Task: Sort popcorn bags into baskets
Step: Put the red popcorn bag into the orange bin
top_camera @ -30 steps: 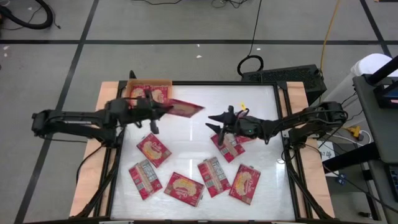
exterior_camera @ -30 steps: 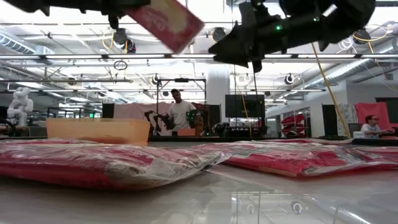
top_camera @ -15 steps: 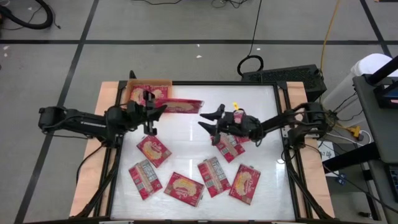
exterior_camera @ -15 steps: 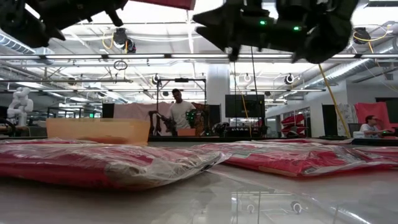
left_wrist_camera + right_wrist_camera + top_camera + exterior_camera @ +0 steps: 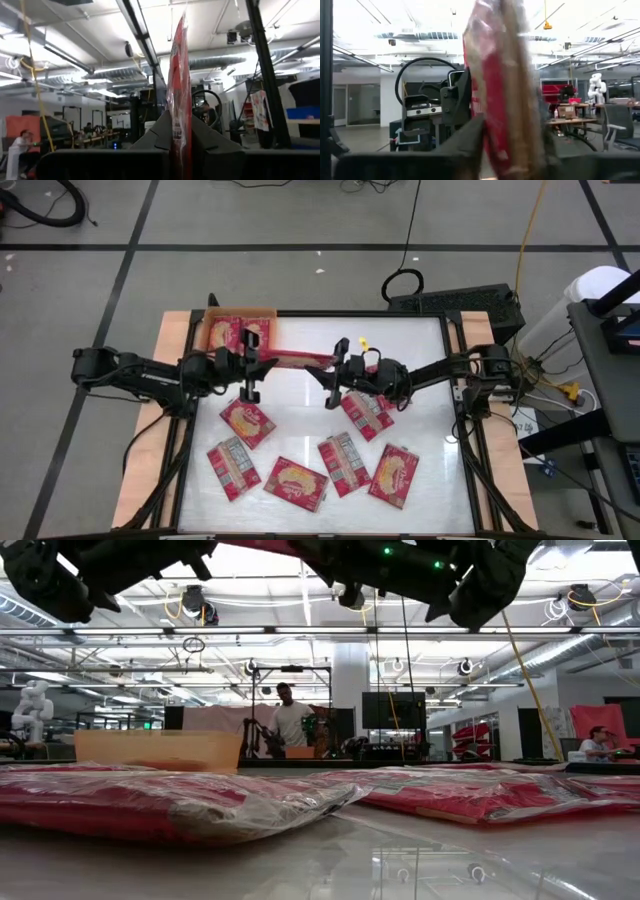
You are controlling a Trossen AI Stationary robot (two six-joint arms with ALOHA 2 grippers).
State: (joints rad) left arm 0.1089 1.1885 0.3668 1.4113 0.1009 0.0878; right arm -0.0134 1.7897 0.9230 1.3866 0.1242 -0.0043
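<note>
My left gripper (image 5: pixel 260 363) is shut on one red popcorn bag (image 5: pixel 298 360), held high over the table's far middle and standing on edge. It shows edge-on in the left wrist view (image 5: pixel 178 75). My right gripper (image 5: pixel 328 370) is open. Its fingers stand on either side of the bag's right end (image 5: pixel 495 95), and I cannot tell whether they touch it. The orange basket (image 5: pixel 270 313) stands at the far left with red bags in it. Several more bags lie flat on the table, such as one (image 5: pixel 247 421) and another (image 5: pixel 393 475). My left gripper pinches the bag's left end (image 5: pixel 176 131) between its two fingers. The fingers lie level and come from the table's left. The bag is lifted clear of the table, on edge, reaching level toward the right gripper.
Light wooden boards (image 5: pixel 172 340) flank the white table top. The basket shows in the low view (image 5: pixel 160 750) behind the flat bags (image 5: pixel 170 802). People and equipment stand in the room beyond the table. A bare strip of table lies at the far right (image 5: pixel 420 340).
My left gripper has rolled its wrist, so the bag has turned from face-up to standing on edge, still held clear of the table. My right gripper has moved toward the table's left and a little farther, up to the bag's right end.
</note>
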